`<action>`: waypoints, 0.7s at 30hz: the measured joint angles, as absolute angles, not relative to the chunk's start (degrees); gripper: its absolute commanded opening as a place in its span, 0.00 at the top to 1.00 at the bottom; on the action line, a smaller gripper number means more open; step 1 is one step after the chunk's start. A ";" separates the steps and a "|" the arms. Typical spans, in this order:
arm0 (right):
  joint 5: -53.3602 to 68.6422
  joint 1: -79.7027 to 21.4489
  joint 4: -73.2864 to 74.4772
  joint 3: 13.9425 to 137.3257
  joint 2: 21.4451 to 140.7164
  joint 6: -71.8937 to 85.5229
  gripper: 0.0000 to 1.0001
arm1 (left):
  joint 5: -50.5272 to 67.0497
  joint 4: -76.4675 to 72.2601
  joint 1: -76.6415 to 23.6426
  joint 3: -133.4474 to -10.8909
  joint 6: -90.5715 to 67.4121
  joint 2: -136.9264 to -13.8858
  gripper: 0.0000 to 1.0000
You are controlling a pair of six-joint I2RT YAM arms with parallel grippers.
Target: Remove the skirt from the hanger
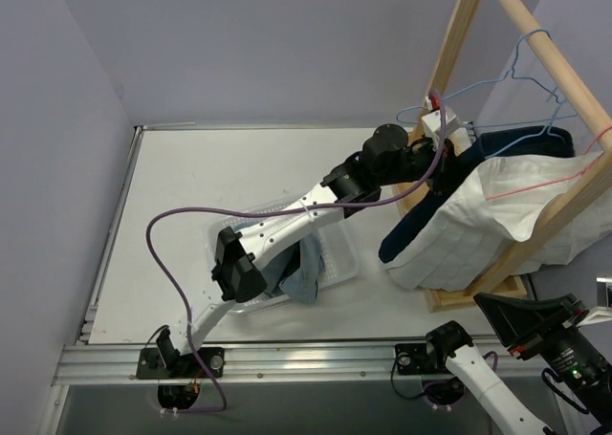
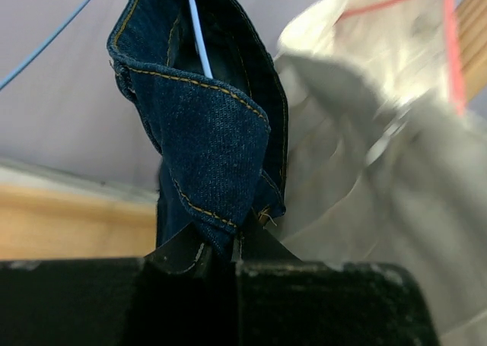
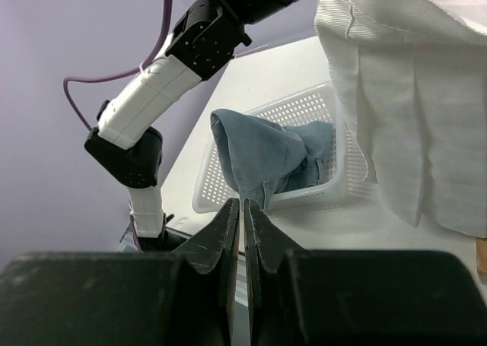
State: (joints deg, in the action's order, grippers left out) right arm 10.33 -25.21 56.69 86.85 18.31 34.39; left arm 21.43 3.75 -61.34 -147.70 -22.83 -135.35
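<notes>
Where the dark-blue denim skirt (image 2: pixel 205 141) hangs, left gripper (image 2: pixel 237 246) clamps its fold.
Pale-blue wire hanger (image 2: pixel 196 34) just above; right gripper (image 3: pixel 243 232), closed empty, farther off.

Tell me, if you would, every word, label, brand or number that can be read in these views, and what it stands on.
None: no view shows any legible text.
The denim skirt, the white garment and the basket show no print or label.
</notes>
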 measured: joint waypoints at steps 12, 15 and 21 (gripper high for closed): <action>13.56 -22.39 55.13 87.22 29.61 26.74 0.97 | 21.41 7.73 -56.45 -109.23 -17.34 -108.53 0.98; 17.32 -20.56 51.88 85.84 34.22 24.40 0.97 | 21.45 7.88 -54.52 -100.88 -17.28 -100.49 0.98; 26.11 -17.65 42.63 80.49 37.65 23.05 0.94 | 21.39 11.33 -50.19 -89.32 -16.91 -86.39 0.98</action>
State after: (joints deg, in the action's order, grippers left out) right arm 26.11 -17.65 42.63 80.49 37.65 23.05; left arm 21.39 11.33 -50.19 -89.32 -16.91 -86.39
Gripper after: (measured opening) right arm 0.043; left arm 0.089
